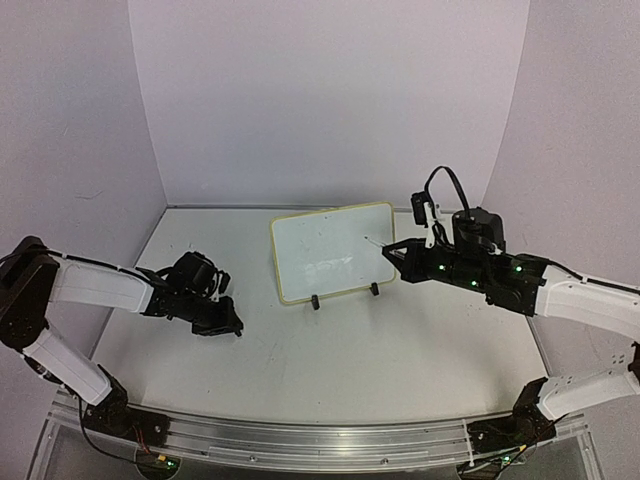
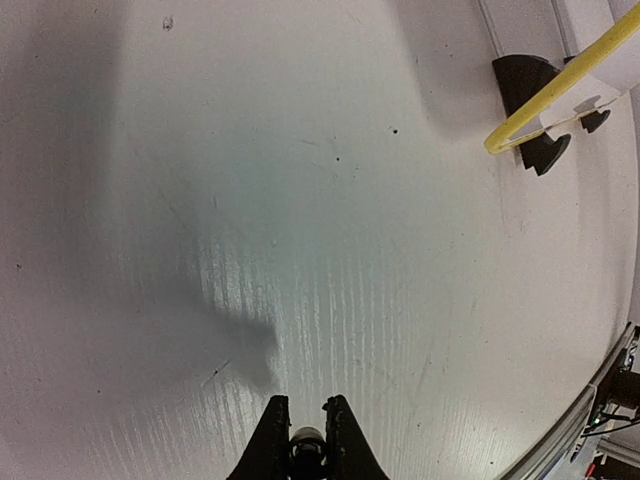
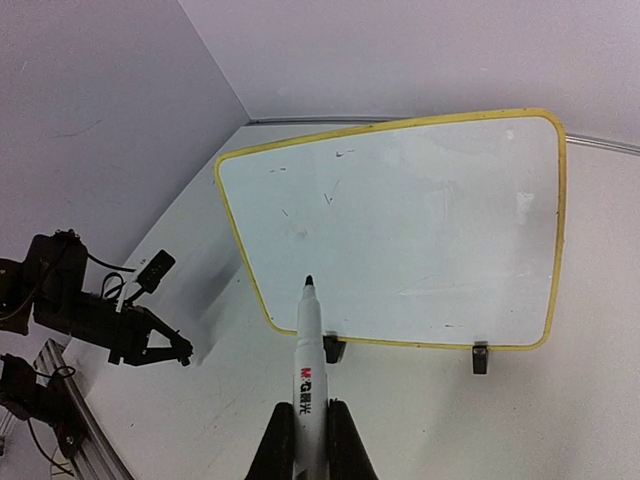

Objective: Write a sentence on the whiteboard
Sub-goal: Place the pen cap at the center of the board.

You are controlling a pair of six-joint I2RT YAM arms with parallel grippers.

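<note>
The whiteboard (image 1: 330,250) stands on two black clip feet at the back middle of the table, leaning back. Its face is bare but for faint smudges, and no sentence shows on it (image 3: 400,230). My right gripper (image 1: 395,256) (image 3: 311,435) is shut on a white marker (image 3: 310,340), uncapped, its black tip pointing at the board's lower part from a short way in front. My left gripper (image 1: 236,328) (image 2: 307,415) hovers low over the table, left of the board, shut on a small dark round cap (image 2: 307,440). The board's yellow rim (image 2: 560,95) and a foot (image 2: 530,85) show at the top right of the left wrist view.
Lilac walls (image 1: 320,100) close in the back and both sides. A metal rail (image 1: 320,440) runs along the near edge, with both arm bases on it. White table (image 1: 380,350) lies in front of the board. The left arm (image 3: 90,310) shows in the right wrist view.
</note>
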